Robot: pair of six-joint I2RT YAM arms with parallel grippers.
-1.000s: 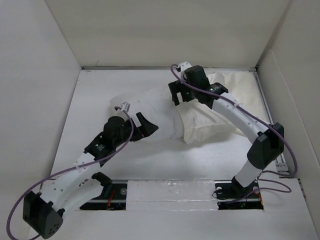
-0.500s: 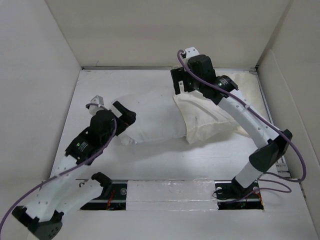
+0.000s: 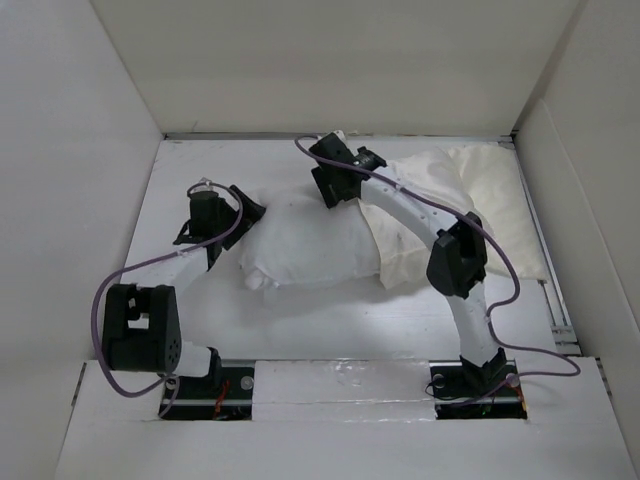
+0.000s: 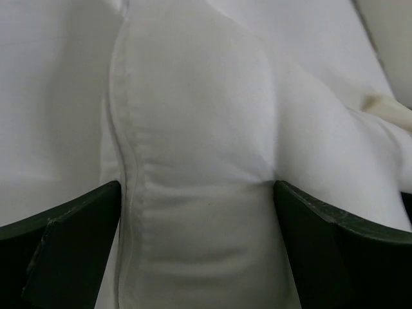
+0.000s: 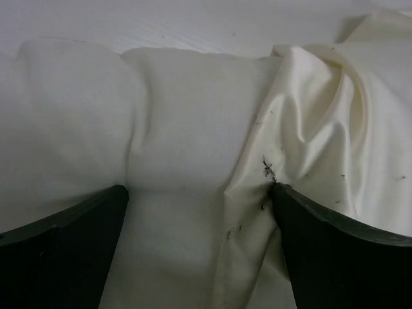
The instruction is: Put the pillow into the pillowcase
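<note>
The white pillow (image 3: 305, 240) lies across the middle of the table, its right end inside the cream pillowcase (image 3: 485, 195). My left gripper (image 3: 250, 212) is open at the pillow's left end. In the left wrist view the seamed pillow edge (image 4: 193, 193) fills the gap of the left gripper (image 4: 196, 257). My right gripper (image 3: 335, 190) is open over the pillow's far edge, where the pillowcase mouth begins. In the right wrist view the pillow (image 5: 180, 135) and the pillowcase edge (image 5: 309, 154) with small dark marks lie between the wide jaws of the right gripper (image 5: 199, 244).
White walls close the table (image 3: 330, 320) on the left (image 3: 80, 150), the back and the right. A metal rail (image 3: 545, 270) runs along the right side. Both arm bases sit at the near edge, with purple cables looping from them.
The left arm has swung outward and forward to the pillow's left end. The right gripper has moved left and down to the pillowcase mouth. Both grippers stay open.
</note>
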